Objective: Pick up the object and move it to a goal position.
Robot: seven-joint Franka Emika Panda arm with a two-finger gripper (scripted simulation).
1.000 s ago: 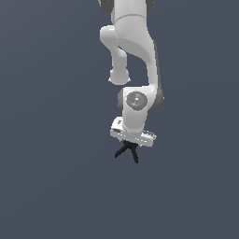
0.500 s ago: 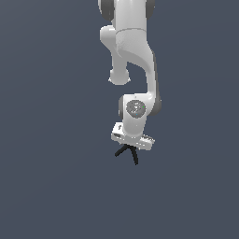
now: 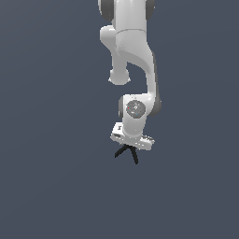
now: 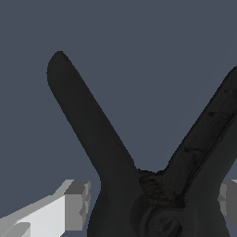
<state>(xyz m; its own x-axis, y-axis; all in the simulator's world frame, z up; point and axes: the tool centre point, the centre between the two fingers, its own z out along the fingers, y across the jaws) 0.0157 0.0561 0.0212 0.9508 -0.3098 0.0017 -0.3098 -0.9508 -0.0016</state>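
Below the white arm (image 3: pixel 133 56), near the middle of the exterior view, the jaws (image 3: pixel 130 147) are hanging pointed down and gripping the black clamp (image 3: pixel 127 152) at its apex. Clamp is sitting right under the white hand, its two legs splaying downward, one toward the exterior view's left, one nearly straight down. It's narrower than the hand above it. Wrist view is showing the clamp (image 4: pixel 139 176) filling most of the frame as a dark V, with a pale grey finger (image 4: pixel 69 203) pressing in on one side of the hinge and the second finger (image 4: pixel 229 196) just showing on the other side. Background is plain dark blue-grey; can't tell whether the clamp is touching any surface.
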